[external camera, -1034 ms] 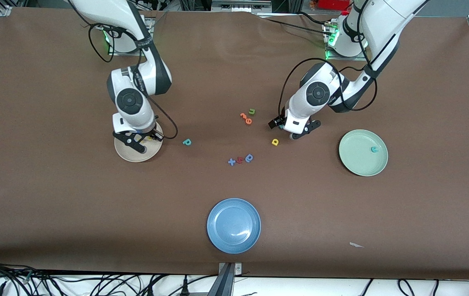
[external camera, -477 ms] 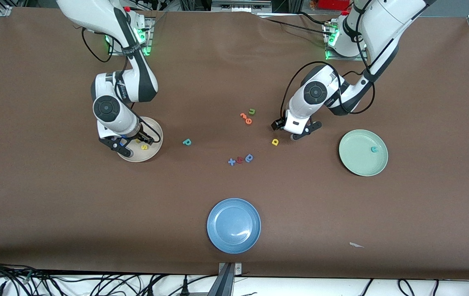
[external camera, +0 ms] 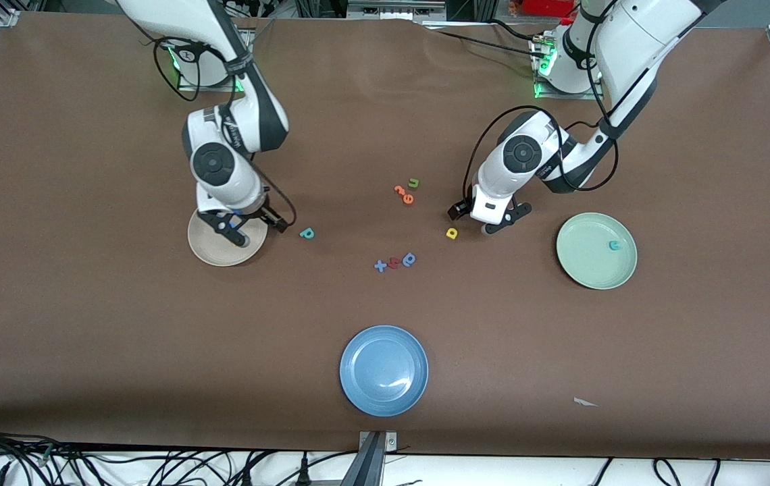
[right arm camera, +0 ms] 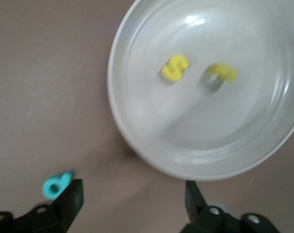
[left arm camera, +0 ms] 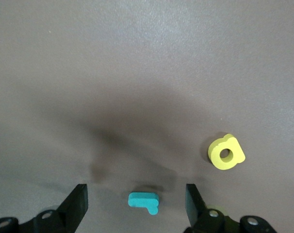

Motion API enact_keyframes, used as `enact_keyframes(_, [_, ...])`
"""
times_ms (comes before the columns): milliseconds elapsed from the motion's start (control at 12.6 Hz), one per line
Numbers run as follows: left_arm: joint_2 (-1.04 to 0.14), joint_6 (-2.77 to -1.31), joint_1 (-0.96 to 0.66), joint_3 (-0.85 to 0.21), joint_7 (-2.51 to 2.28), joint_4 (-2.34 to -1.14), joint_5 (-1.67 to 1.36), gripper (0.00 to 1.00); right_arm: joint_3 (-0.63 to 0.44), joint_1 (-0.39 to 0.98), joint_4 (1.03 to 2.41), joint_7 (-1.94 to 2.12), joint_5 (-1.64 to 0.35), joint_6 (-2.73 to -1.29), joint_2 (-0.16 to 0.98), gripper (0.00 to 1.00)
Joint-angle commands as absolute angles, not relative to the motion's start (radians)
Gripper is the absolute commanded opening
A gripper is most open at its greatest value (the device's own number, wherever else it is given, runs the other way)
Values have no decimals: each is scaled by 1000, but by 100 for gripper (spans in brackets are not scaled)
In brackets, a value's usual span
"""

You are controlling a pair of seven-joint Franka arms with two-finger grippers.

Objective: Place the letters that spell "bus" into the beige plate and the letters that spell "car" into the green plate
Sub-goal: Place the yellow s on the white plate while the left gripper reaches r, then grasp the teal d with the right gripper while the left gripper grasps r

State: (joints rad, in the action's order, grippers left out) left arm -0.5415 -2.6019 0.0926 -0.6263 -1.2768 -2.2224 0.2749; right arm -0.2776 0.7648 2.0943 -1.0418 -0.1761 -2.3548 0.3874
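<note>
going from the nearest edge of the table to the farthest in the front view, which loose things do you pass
blue plate → blue letters with a red piece → green plate → yellow "a" and teal "b", level with each other → orange pieces → olive-green "u"

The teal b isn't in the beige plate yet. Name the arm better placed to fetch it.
Right. Its open claw hangs at the beige plate's edge, close beside the teal b. The left claw is open over the teal r beside the yellow a, toward the green plate.
</note>
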Motion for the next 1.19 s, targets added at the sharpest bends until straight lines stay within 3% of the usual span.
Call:
enact_keyframes(0, [-563, -2628, 89, -621, -1313, -2210, 311, 90, -250, 767, 2045, -1121, -187, -2365, 419, 86])
enact_keyframes(159, [-563, -2632, 89, -620, -1315, -2210, 311, 85, -250, 814, 1973, -1193, -187, -2397, 489, 84])
enact_keyframes(557, [-584, -2632, 86, -620, -1331, -2210, 311, 56, -250, 839, 1850, -1247, -187, -2422, 621, 77])
enact_keyframes(875, [-583, -2626, 77, -620, -1358, -2214, 313, 54, -252, 838, 1853, -1233, -183, -2427, 634, 73])
enact_keyframes(1113, [-583, -2626, 75, -620, -1359, -2212, 313, 37, -255, 828, 1864, -1207, -183, -2427, 640, 70])
